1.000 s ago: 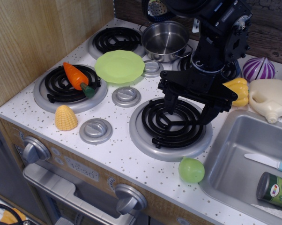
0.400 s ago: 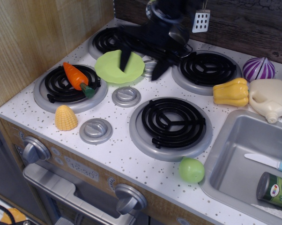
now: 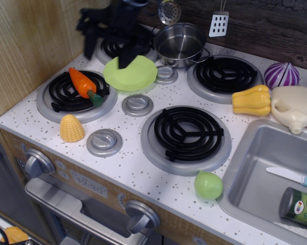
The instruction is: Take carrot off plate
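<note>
The orange carrot (image 3: 82, 82) with its dark green stub lies on the front left burner (image 3: 77, 94), off the plate. The lime-green plate (image 3: 130, 73) sits empty between the left burners, right of the carrot. My gripper (image 3: 106, 48) is black and motion-blurred, hanging above the back left burner and the plate's far edge. Its two fingers are spread apart with nothing between them.
A yellow corn cob (image 3: 71, 128) lies at the front left. A steel pot (image 3: 180, 44) stands behind the plate. A green ball-like fruit (image 3: 208, 185), a yellow pepper (image 3: 252, 100), a purple onion (image 3: 281, 75) and a cream jug (image 3: 292, 107) lie to the right, by the sink (image 3: 255, 168).
My gripper has swung from over the front right burner leftward and back, across the plate, to above the back left burner. The carrot and plate have not moved.
</note>
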`<state>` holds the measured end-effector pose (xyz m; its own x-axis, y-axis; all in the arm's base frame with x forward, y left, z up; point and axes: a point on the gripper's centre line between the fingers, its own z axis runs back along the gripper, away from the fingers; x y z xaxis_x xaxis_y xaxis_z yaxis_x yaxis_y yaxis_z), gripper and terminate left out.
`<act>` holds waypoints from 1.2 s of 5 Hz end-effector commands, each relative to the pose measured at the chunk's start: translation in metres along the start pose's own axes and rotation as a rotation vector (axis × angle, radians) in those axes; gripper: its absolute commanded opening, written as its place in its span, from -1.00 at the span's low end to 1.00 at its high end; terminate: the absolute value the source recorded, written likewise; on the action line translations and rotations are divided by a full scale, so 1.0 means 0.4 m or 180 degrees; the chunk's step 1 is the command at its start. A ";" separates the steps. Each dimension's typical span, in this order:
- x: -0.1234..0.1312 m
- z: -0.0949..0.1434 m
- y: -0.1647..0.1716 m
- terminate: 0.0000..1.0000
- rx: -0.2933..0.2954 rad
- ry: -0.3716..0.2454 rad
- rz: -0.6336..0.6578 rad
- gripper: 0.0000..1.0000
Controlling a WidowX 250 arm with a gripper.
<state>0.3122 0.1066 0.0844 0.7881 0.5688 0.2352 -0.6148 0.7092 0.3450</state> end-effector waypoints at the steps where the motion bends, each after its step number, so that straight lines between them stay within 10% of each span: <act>1: 0.043 -0.038 0.084 -1.00 -0.0341 -0.0268 0.0001 1.00; 6: 0.054 -0.178 0.055 -1.00 -0.1069 -0.0306 0.0012 1.00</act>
<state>0.3096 0.1600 0.0205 0.7749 0.5691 0.2752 -0.5929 0.8052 0.0043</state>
